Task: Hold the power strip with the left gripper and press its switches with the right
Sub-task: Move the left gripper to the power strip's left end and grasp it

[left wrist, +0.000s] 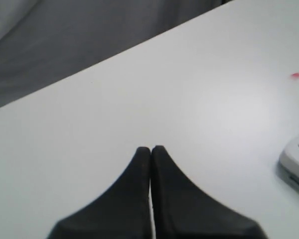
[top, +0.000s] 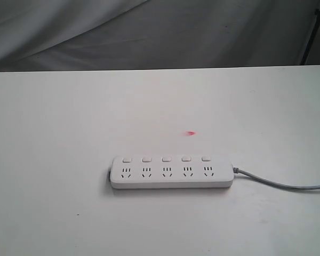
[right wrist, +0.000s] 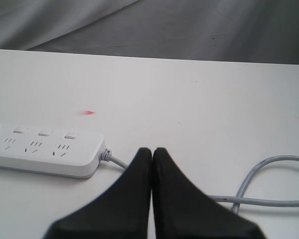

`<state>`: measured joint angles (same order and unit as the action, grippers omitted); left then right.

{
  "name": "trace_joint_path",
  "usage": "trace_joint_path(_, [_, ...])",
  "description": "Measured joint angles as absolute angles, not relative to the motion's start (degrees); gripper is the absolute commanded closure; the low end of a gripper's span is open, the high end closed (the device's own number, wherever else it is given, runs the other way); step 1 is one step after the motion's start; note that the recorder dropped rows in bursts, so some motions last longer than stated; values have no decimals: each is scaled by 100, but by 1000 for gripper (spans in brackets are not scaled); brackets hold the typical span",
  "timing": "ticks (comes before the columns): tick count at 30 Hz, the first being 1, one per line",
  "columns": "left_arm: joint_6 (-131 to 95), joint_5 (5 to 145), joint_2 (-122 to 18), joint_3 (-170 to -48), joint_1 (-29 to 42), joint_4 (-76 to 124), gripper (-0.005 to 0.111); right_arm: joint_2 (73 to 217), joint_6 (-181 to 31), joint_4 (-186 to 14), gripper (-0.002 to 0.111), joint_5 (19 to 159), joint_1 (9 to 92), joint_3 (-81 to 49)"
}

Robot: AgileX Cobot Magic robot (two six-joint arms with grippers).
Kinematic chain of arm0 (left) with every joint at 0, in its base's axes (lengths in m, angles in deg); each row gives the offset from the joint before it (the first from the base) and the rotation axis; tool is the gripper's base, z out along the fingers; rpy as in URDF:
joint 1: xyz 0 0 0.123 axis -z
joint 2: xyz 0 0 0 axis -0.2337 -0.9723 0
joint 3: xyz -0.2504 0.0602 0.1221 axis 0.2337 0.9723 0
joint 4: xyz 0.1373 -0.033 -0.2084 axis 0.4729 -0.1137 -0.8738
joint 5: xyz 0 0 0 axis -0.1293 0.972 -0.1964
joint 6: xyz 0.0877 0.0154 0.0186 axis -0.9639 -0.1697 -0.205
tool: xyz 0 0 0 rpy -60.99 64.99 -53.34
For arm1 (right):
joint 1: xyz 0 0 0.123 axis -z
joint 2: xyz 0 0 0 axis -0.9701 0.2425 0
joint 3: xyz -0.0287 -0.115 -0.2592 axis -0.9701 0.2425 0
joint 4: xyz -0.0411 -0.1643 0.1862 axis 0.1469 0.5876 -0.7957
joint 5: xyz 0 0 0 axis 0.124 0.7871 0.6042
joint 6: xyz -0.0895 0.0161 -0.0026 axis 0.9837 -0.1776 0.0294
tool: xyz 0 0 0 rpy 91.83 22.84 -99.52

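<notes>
The white power strip (top: 170,172) lies flat on the white table (top: 69,133), its row of small switches (top: 166,159) on the far side of the sockets. A grey cord (top: 277,184) runs off its right end. Only the dark tip of one gripper shows at the left edge of the exterior view. In the left wrist view my left gripper (left wrist: 150,148) is shut and empty above bare table, with one end of the power strip (left wrist: 296,162) at the frame's edge. My right gripper (right wrist: 152,149) is shut on nothing, hovering near the cord end of the power strip (right wrist: 45,149) and the looping cord (right wrist: 259,184).
A small red mark (top: 190,133) sits on the table just beyond the strip. Grey draped cloth (top: 149,32) hangs behind the table's far edge. A dark stand leg (top: 312,32) is at the far right.
</notes>
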<state>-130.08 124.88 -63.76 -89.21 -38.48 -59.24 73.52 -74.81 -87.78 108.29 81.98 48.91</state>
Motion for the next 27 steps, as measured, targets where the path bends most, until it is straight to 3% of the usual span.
trace_joint_path(20, [-13041, 13004, -6677, -8955, -3848, -6218, 106, 7352, -7481, -8778, 108, 10829, 8198, 4891])
trace_joint_path(27, [-13052, 13869, -6677, -9613, -3848, -5128, 106, 7352, -7481, -8778, 108, 10829, 8198, 4891])
